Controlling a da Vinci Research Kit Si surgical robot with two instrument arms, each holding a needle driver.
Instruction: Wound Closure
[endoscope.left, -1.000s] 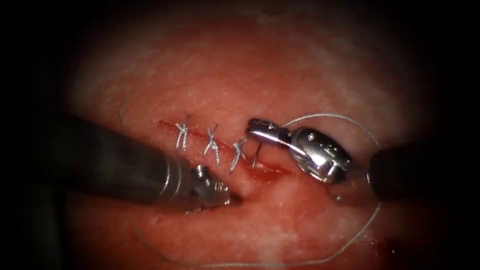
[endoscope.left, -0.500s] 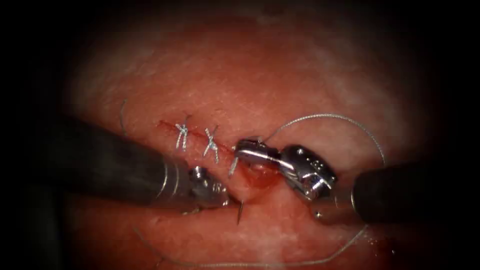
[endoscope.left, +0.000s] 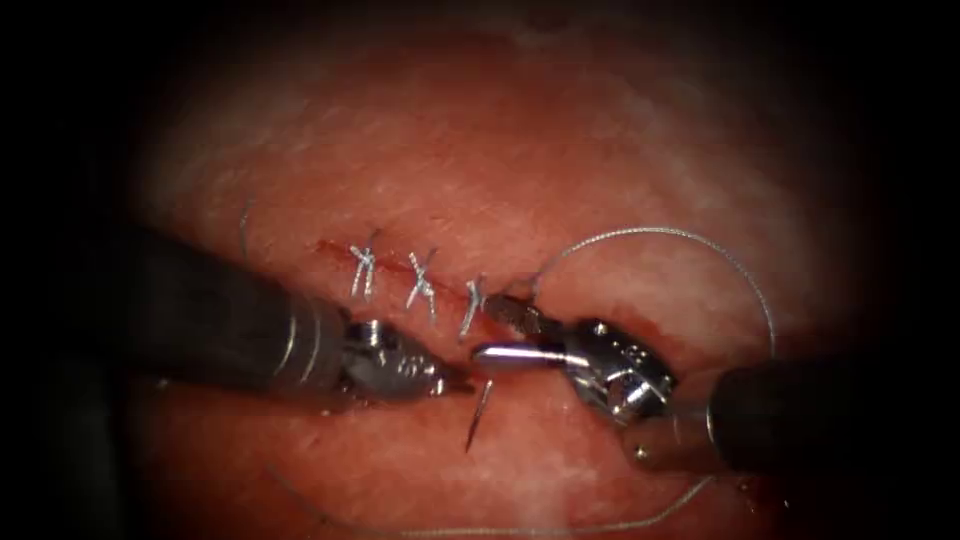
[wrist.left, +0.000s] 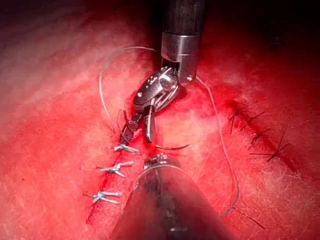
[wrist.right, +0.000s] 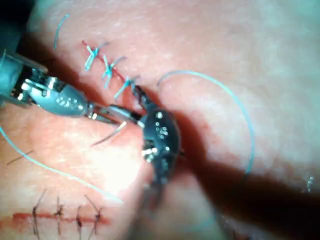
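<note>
Since half a second ago the right tool (endoscope.left: 490, 335) has spread its jaws and let go of the needle, and more of the needle's tip now stands out of the tissue, while the left tool (endoscope.left: 455, 384) has slid a little toward the left of the frame.

Largest first: one piece of tissue (endoscope.left: 560, 160) spans the endoscope view, with one cut (endoscope.left: 400, 275) running from centre-left down toward the middle. Two tools meet at its right end. The left tool enters from the left edge; its jaws look pressed together and hold nothing, their tip just left of the needle. The right tool enters from the lower right; its jaws are parted, one lying on the tissue at the cut's end, the other lower and bright, just above the needle's exposed part (neither jaw grips anything).

One thread (endoscope.left: 690, 240) arcs from the cut's right end across the upper right, passes behind the right shaft and trails along the bottom edge.

Three finished stitches (endoscope.left: 420, 285) cross the cut in a row.

One needle (endoscope.left: 478, 415) sits in the tissue below the cut, in the lower middle of the frame: only its pointed end shows, sticking out and slanting down-left. The rest is buried.
</note>
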